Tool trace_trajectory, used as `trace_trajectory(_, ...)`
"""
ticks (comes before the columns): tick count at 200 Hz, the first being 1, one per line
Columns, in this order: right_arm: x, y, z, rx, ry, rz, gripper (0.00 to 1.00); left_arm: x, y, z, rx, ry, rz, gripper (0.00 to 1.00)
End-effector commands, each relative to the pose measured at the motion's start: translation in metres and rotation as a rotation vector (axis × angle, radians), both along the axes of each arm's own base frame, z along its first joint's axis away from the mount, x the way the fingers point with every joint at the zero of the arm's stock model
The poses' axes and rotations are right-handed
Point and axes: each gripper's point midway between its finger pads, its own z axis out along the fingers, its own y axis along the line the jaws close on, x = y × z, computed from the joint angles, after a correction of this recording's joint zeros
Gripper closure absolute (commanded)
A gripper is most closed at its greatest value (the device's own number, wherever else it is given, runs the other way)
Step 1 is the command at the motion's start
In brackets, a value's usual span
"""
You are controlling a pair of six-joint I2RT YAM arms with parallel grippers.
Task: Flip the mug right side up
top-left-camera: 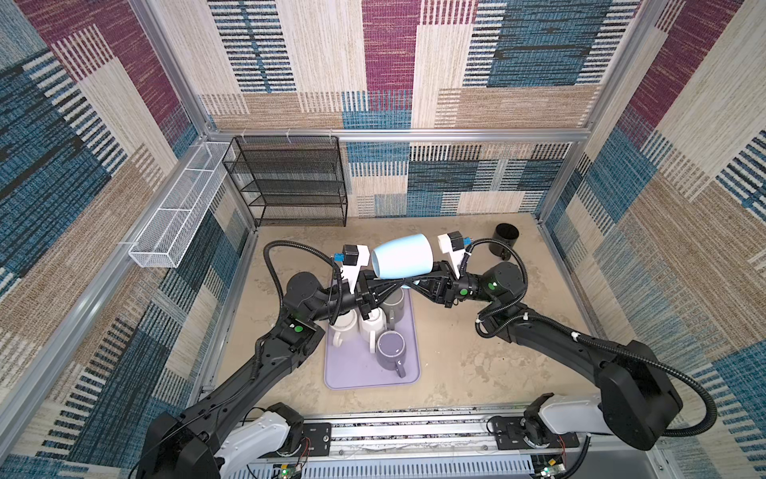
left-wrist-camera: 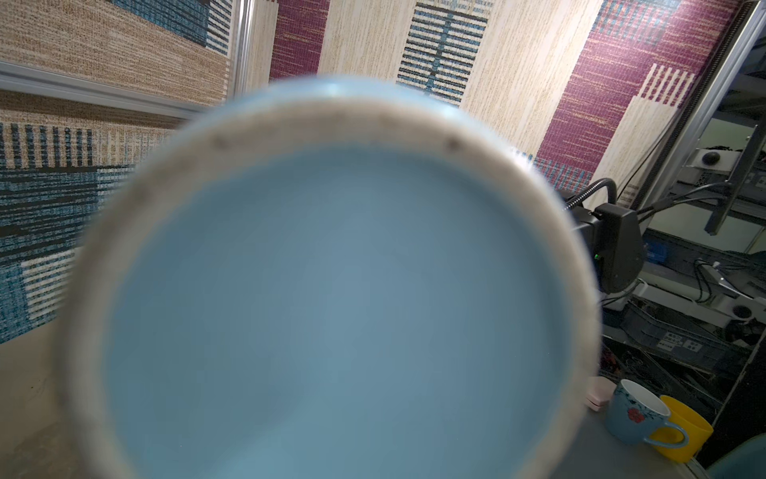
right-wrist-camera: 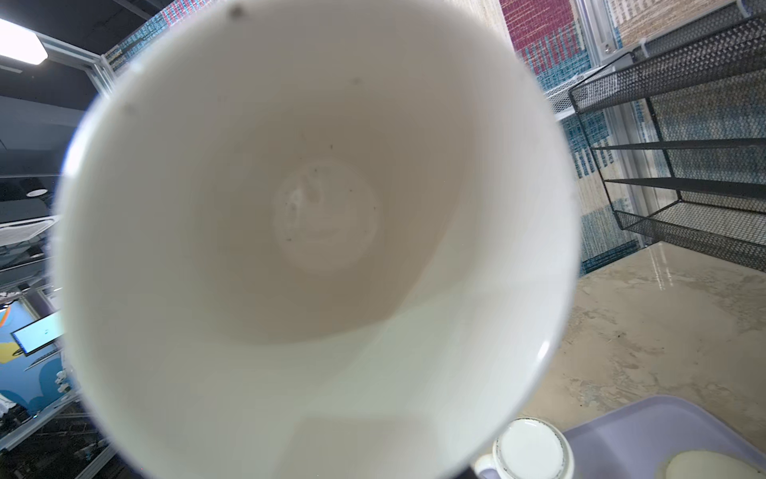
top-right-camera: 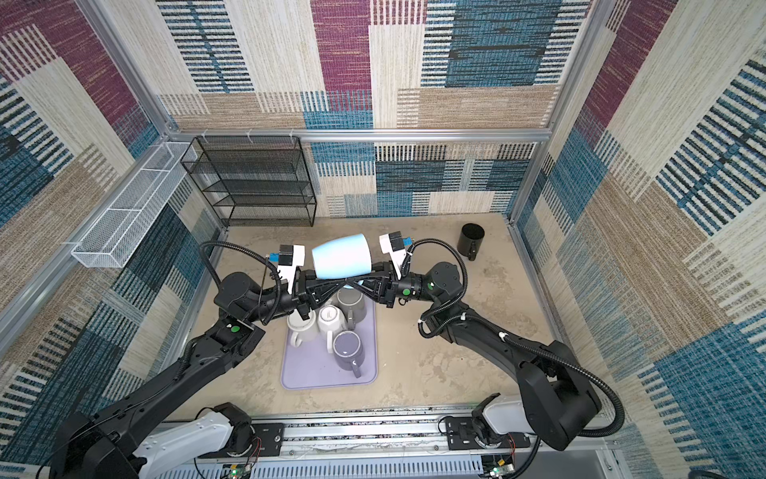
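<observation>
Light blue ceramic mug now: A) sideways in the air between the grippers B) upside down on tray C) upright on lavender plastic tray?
A: the light blue ceramic mug hangs sideways above the lavender plastic tray; the wrist views show its base and its white inside.

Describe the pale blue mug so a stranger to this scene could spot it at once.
Find the lilac tray in the middle of the sandy table. Above its far end, the left hand and right hand meet at a mug held in the air. It alone is pale blue and lies on its side; the white mugs and grey mugs sit on the tray.
</observation>
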Motion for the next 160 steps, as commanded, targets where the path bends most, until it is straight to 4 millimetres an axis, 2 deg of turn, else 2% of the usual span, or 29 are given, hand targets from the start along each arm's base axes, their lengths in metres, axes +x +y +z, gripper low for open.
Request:
trace_trajectory(1, -0.008, -0.004, 0.012, 0.034, -0.031, 0.014, 0.75, -0.017, -0.001, 0.009, -0.022, -0.089, -0.082, 1.00)
trace_trajectory(80, -0.016, -0.009, 0.020, 0.047, -0.033, 0.018, 0.81, -0.024, -0.005, -0.002, -0.006, -0.082, -0.164, 1.00)
trace_trajectory(117, -0.019, -0.009, 0.023, 0.062, -0.018, 0.023, 0.91, -0.023, -0.006, -0.008, 0.009, -0.079, -0.167, 1.00)
trace_trajectory(137, -0.019, -0.010, 0.025, 0.070, -0.012, 0.024, 1.00, -0.021, -0.006, -0.013, 0.019, -0.073, -0.162, 1.00)
trace_trajectory(160, -0.018, -0.010, 0.026, 0.073, -0.003, 0.014, 1.00, -0.020, -0.006, -0.013, 0.021, -0.074, -0.149, 1.00)
